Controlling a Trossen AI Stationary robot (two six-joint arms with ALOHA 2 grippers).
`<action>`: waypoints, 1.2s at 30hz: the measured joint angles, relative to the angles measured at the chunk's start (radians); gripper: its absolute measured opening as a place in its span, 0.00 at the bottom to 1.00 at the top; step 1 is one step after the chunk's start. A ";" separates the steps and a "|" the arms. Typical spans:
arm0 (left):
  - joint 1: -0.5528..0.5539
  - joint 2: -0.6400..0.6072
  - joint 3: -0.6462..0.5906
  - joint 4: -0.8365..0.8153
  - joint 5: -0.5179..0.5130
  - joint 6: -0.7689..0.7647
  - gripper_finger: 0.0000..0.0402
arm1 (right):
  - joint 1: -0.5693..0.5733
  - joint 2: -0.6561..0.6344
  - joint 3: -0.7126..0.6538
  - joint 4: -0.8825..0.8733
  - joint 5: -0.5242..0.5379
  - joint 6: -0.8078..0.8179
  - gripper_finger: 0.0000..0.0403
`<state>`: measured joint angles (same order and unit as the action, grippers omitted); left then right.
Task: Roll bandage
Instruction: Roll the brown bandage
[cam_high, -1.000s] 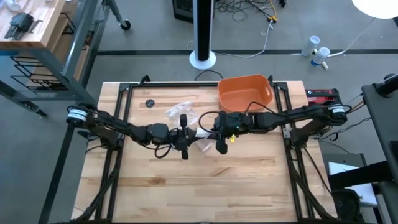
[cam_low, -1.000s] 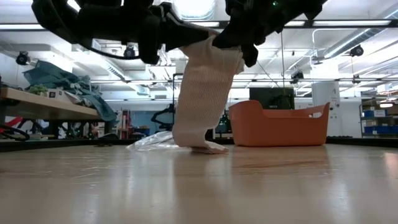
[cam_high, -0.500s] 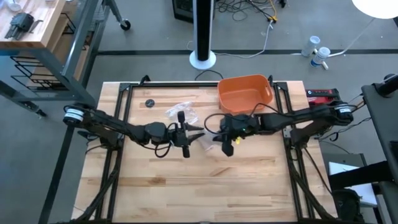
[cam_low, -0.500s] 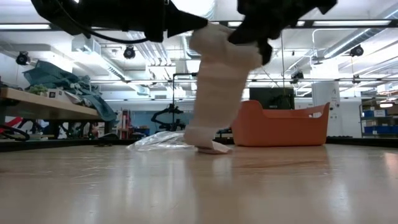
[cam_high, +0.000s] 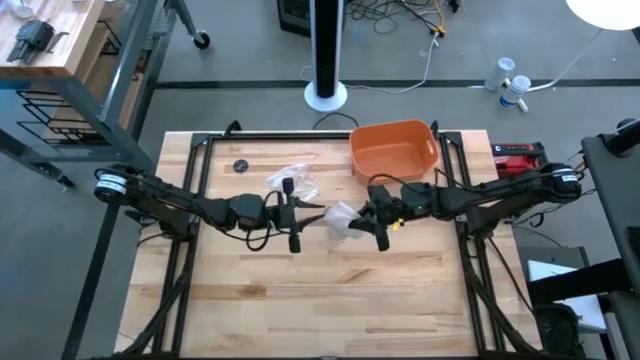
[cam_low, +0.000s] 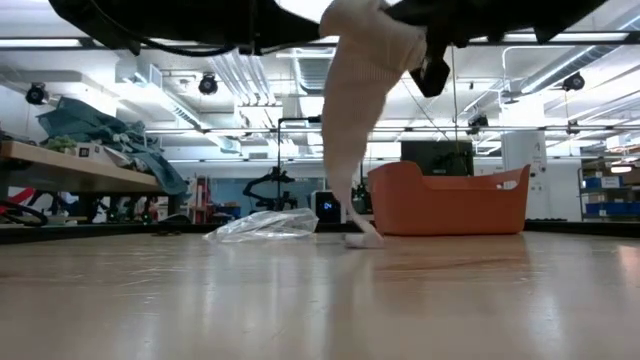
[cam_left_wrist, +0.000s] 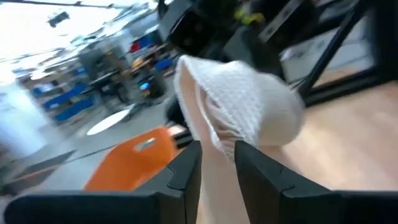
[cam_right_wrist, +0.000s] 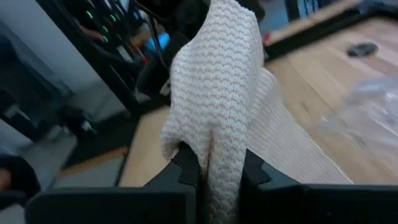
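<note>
The off-white, knitted gauze bandage (cam_low: 358, 95) is lifted above the wooden table near its middle — its bunched, rolled upper end is up high, and a narrowing strip hangs down from it. The lower tip (cam_low: 364, 239) touches the tabletop. Close up, the cloth shows a fine zigzag weave (cam_right_wrist: 217, 99) — folded over in soft layers (cam_left_wrist: 239, 109).

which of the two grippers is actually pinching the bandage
The right gripper: its fingers clamp the bandage. The left gripper stands open beside it, gripping nothing.
</note>
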<state>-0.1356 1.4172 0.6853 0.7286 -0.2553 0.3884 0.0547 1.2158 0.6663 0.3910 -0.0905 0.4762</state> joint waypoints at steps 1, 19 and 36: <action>0.000 -0.005 0.000 0.008 0.034 -0.010 0.23 | 0.000 -0.005 -0.009 0.013 -0.001 0.003 0.08; 0.039 0.033 0.008 0.042 0.107 -0.166 0.47 | 0.009 -0.036 -0.039 0.200 -0.075 0.001 0.09; 0.059 0.150 0.008 0.061 0.108 -0.145 0.44 | 0.010 -0.164 -0.039 0.230 -0.006 0.466 0.09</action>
<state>-0.0767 1.5670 0.6933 0.7891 -0.1474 0.2430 0.0642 1.0515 0.6273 0.6206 -0.0967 0.9420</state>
